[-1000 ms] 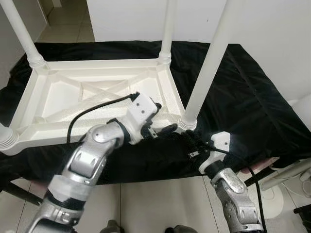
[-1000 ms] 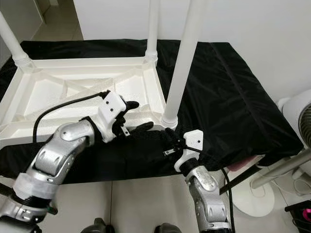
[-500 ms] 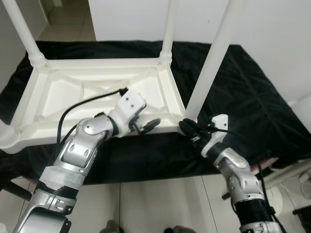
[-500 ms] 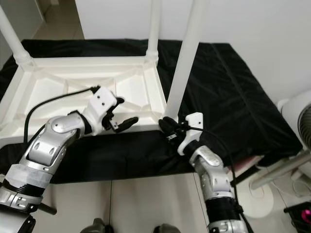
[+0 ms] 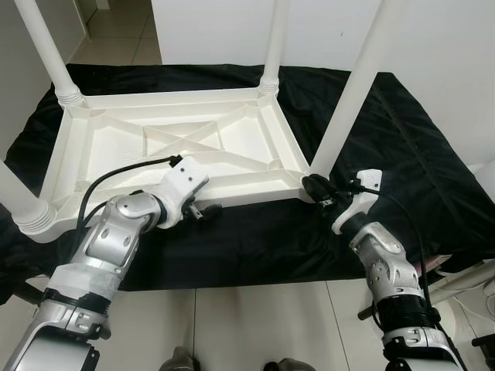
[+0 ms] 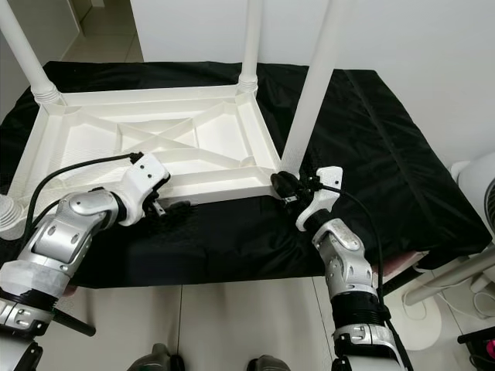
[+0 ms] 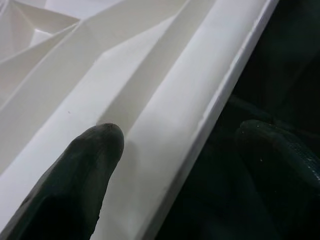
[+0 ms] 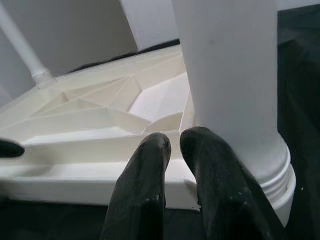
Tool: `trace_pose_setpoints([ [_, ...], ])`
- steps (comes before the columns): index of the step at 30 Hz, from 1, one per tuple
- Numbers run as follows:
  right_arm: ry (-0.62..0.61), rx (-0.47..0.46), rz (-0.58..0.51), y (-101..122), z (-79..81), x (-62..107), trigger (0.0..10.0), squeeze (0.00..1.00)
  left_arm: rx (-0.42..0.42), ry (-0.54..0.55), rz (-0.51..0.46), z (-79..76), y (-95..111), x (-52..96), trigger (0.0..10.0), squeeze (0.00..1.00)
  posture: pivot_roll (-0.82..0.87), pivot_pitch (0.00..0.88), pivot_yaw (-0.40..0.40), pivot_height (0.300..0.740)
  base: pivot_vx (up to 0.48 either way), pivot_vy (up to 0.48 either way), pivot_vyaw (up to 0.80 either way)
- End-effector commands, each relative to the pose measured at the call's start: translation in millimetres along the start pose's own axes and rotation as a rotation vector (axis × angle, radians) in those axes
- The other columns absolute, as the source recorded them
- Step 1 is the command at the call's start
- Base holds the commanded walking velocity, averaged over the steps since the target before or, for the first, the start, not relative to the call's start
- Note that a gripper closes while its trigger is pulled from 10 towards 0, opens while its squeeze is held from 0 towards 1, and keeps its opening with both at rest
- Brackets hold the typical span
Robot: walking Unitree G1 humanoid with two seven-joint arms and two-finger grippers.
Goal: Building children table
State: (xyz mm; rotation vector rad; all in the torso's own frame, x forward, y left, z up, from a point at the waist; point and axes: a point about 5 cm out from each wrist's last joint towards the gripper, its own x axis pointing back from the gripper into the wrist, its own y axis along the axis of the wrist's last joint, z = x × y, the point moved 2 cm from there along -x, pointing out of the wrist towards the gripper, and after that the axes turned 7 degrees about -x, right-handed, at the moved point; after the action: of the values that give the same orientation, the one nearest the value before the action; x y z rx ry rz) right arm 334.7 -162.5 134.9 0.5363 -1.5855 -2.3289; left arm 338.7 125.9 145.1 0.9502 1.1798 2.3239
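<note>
Table (image 5: 166, 151) lies upside down on a black cloth (image 5: 387, 139), its white ribbed underside facing up at me and its legs pointing toward the ceiling. One leg (image 5: 352, 93) rises from the near corner on my right, another (image 5: 272, 39) from the far corner on that side, and a third (image 5: 46, 50) from the far corner on my left. A fourth leg (image 5: 19, 201) stands at the near corner on my left, with its ribbed collar showing.

My left gripper (image 5: 203, 210) is at the near long edge of the table, roughly midway along it. Its fingers are spread, straddling that rim: in the left wrist view one finger (image 7: 75, 185) rests on the white inner face while the other (image 7: 280, 160) sits outside over the dark cloth. I cannot tell whether the outer finger touches the rim.

My right gripper (image 5: 315, 187) is at the near right corner, just at the foot of the leg there. Its two fingers (image 8: 145, 200) are pressed close together with nothing between them, their tips against the corner of the frame beside the leg's collar (image 8: 277, 175).

A pale tiled floor (image 5: 255, 325) shows below the cloth's front edge.
</note>
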Motion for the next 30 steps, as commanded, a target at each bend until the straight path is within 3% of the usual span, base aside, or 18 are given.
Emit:
trace_pose_setpoints([
  [1, -0.01, -0.006, -0.046, 5, 1.9, 3.1, 10.0, 0.0, 0.013, 0.062, 0.039, 2.8, -7, 0.1, 10.0, 0.0, -0.05, 0.051, 0.009, 0.74, 0.0, 0.0, 0.0],
  [4, -0.005, -0.019, -0.056, 3, 8.0, 4.1, 10.0, 0.0, 0.018, 0.066, 0.065, 3.3, -12, -0.5, 10.0, 0.0, -0.05, 0.06, 0.014, 0.74, 0.0, 0.0, 0.0],
  [6, 0.011, -0.053, -0.081, -1, 26.1, 6.1, 10.0, 0.0, 0.051, 0.111, 0.129, 10.5, -23, -2.9, 10.0, 0.0, -0.06, 0.073, 0.025, 0.74, 0.0, 0.0, 0.0],
  [10, 0.023, -0.068, -0.091, -3, 36.8, 7.9, 10.0, 0.0, 0.079, 0.139, 0.152, 15.6, -26, -4.1, 10.0, 0.0, -0.06, 0.075, 0.027, 0.74, 0.0, 0.0, 0.0],
  [11, 0.022, -0.068, -0.09, -5, 38.3, 8.7, 10.0, 0.0, 0.085, 0.141, 0.158, 16.1, -27, -4.5, 8.6, 0.0, -0.06, 0.077, 0.031, 0.74, 0.0, 0.0, 0.0],
  [12, 0.02, -0.068, -0.088, -6, 38.8, 9.1, 10.0, 0.0, 0.088, 0.14, 0.161, 16.1, -27, -4.8, 4.7, 0.0, -0.06, 0.077, 0.031, 0.74, 0.0, 0.0, 0.0],
  [15, 0.016, -0.063, -0.085, -7, 38.5, 9.5, 10.0, 0.0, 0.087, 0.142, 0.164, 16.2, -28, -5.1, 4.7, 0.0, -0.07, 0.079, 0.035, 0.74, 0.0, 0.0, 0.0],
  [16, 0.003, -0.058, -0.088, -6, 34.9, 9.9, 10.0, 0.0, 0.078, 0.149, 0.154, 17.5, -25, -5.4, 0.0, 0.0, -0.07, 0.079, 0.036, 0.74, 0.0, 0.0, 0.0],
  [22, -0.01, -0.056, -0.093, -4, 32.1, 9.4, 10.0, 0.0, 0.073, 0.161, 0.126, 20.1, -17, -7.3, 0.0, 0.0, -0.06, 0.079, 0.038, 0.74, 0.0, 0.0, 0.0],
  [29, -0.019, -0.05, -0.084, -5, 33.4, 8.9, 10.0, 0.0, 0.034, 0.117, 0.053, 11.1, 3, -18.0, 0.0, 0.0, -0.06, 0.076, 0.037, 0.74, 0.0, 0.0, 0.0],
  [30, -0.021, -0.047, -0.08, -5, 33.8, 8.6, 10.0, 0.0, 0.02, 0.084, 0.007, 2.5, 18, -25.5, 0.0, 0.0, -0.06, 0.074, 0.038, 0.74, 0.0, 0.0, 0.0],
])
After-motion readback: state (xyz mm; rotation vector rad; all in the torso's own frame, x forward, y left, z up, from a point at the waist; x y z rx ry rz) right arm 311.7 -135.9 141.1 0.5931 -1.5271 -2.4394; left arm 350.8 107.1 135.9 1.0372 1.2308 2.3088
